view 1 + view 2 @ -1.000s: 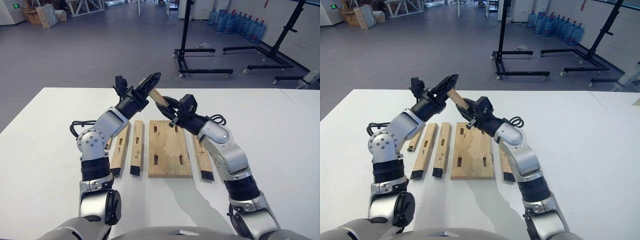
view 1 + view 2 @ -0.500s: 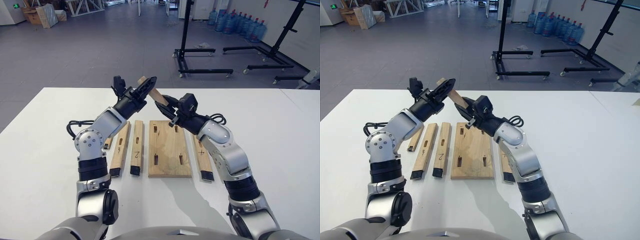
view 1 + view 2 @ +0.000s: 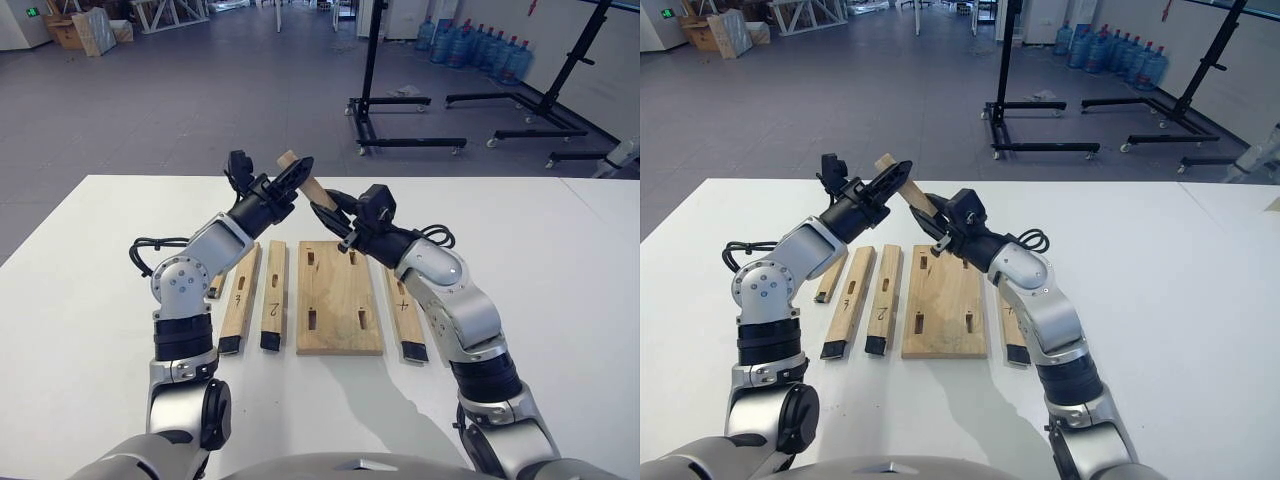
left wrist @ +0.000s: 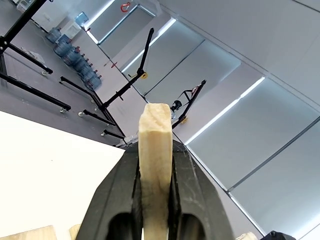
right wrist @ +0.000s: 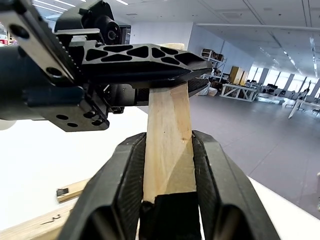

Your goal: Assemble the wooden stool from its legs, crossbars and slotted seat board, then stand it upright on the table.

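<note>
Left wrist view, left hand point(image 4: 156, 149) clamped on wooden leg point(image 4: 155, 120), right hand point(image 5: 169, 139) clamped on its lower end.

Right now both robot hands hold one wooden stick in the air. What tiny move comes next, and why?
Probably the right gripper should open and let go. It and the left gripper are both shut on the same wooden leg in the air, so neither arm can freely carry it to the slotted seat board.
</note>
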Motion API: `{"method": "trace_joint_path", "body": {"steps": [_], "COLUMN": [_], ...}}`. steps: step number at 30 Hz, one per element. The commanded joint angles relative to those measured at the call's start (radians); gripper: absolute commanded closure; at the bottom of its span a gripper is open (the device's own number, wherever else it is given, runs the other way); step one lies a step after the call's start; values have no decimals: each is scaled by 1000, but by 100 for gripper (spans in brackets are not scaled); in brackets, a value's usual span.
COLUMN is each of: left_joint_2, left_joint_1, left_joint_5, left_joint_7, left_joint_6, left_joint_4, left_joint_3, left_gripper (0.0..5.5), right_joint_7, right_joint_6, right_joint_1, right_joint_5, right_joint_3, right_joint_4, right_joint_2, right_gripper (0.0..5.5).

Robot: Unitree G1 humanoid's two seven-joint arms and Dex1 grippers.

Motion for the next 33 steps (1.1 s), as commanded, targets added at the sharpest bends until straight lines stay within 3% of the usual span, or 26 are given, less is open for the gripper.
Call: {"method": "trace_joint_path", "body": {"steps": [1,6,13,24,33], "left_joint_2": [27,47,227,127,103], "left_joint_1": [19,28,168,384,406], "left_joint_5": [54,123,270,293,352], "left_joint_7": [-18,-19,35,64,30], "left_joint_6": [-21,-42,-53,-176,-242], "left_joint_4": [14,3,-133,-183,-134], "left_joint_3": [-6,-14,87,191,140], "left_gripper": [512,512,512,512,512], "right_joint_7": [3,-3,-45,-139,-157], "right_joint_6": [94,161,177,153,146], "right_joint_1": [-13,-51,-16,62,79], "right_joint_5": [29,32,98,95,92], "right_joint_3": [14,-40,-313,-275,-258], "right_joint_4": [-49,-70,-63,-33,-24], "right_joint_2": [-1,-43,-137,-40,-29], "right_gripper": [332,238,235,235,235]}}
